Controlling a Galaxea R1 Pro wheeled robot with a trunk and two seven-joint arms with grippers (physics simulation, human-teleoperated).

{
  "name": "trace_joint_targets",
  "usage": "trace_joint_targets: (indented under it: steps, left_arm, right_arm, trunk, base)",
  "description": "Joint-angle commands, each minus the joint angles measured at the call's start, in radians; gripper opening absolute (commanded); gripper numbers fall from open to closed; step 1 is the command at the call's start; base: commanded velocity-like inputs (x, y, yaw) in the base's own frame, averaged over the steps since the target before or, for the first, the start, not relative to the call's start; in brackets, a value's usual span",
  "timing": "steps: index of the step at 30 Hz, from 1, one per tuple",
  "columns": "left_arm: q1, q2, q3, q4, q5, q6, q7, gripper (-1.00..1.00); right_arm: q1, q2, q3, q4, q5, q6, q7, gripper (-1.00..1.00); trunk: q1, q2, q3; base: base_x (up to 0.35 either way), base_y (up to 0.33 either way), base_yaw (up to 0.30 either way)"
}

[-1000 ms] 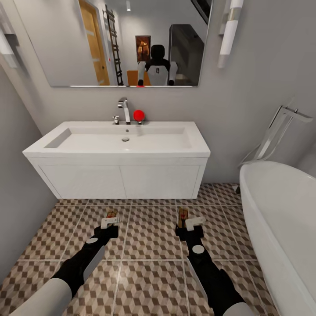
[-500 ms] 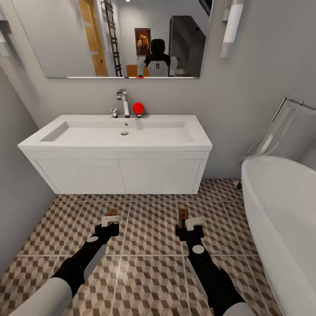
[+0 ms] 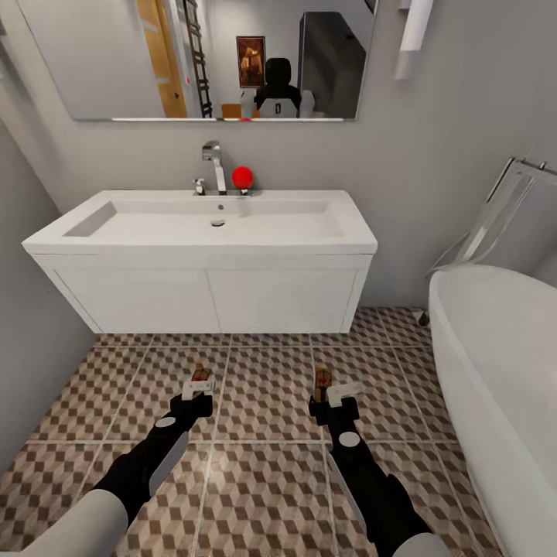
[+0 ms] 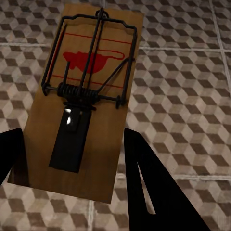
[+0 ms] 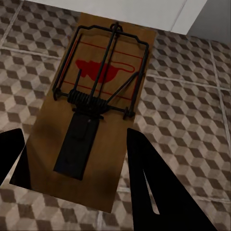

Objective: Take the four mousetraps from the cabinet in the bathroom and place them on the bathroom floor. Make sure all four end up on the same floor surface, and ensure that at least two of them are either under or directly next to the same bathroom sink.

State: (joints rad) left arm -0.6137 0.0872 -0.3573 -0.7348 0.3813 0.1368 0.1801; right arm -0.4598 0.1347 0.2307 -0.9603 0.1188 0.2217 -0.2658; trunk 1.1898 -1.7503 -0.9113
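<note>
Facing the wide white rectangular sink with its chrome faucet, the head view puts the task about midway as far as can be judged: each arm carries one small brown wooden mousetrap with dark metal parts, and none lies loose on the brown-and-beige cube-patterned bathroom floor. The other two traps and the cabinet are nowhere to be judged from here. The black left gripper reaches toward 12 o'clock, well above the tiles, with the left mousetrap sticking out ahead of it; the black right gripper does likewise with the right mousetrap. Both traps point at the white two-door vanity, near its front but not under it. A white oval bathtub stands at 3 o'clock, and a red ball sits beside the faucet.

The left wrist view has the left mousetrap flat, spring side up with its red mouse mark showing, the gripper's black fingers on either long edge, clamped on the board above the floor.

The right wrist view has the right mousetrap in the same pose, its fingers pinching both edges, the far end close to the vanity's white base

What is left is lowering and letting go of both by the sink, then fetching the rest
</note>
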Motion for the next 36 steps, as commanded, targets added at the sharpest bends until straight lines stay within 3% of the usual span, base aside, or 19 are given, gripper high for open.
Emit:
trace_joint_targets:
  steps: [1,8,13,17,36]
  left_arm:
    - [-0.001,0.002,-0.008,-0.002,0.005,0.004,0.012,-1.0]
    - [-0.001,0.002,-0.008,-0.003,0.005,0.005,0.012,-1.0]
    - [-0.001,0.002,-0.008,-0.003,0.005,0.005,0.012,-1.0]
    - [-0.001,0.002,-0.008,-0.003,0.005,0.005,0.012,-1.0]
    - [0.0,0.0,-0.009,-0.001,0.005,0.005,0.013,-1.0]
  right_arm:
    - [0.0,0.0,0.001,-0.001,0.007,0.01,-0.002,-1.0]
    - [0.0,0.001,0.0,-0.004,0.006,0.021,-0.002,-1.0]
    - [0.0,0.001,0.002,-0.11,0.005,0.106,-0.003,-1.0]
    - [0.0,-0.001,0.001,-0.141,0.004,0.154,-0.002,-1.0]
    - [0.0,0.002,0.002,-0.15,0.003,0.166,-0.003,-1.0]
  trunk:
    - [0.004,-0.008,-0.006]
    - [0.031,-0.057,-0.039]
    - [0.05,-0.092,-0.062]
    - [0.065,-0.12,-0.081]
    - [0.138,-0.253,-0.171]
  base:
    - [0.0,0.0,0.0]
    - [0.0,0.0,0.0]
    - [0.0,0.0,0.0]
    - [0.0,0.0,0.0]
    - [0.0,0.0,0.0]
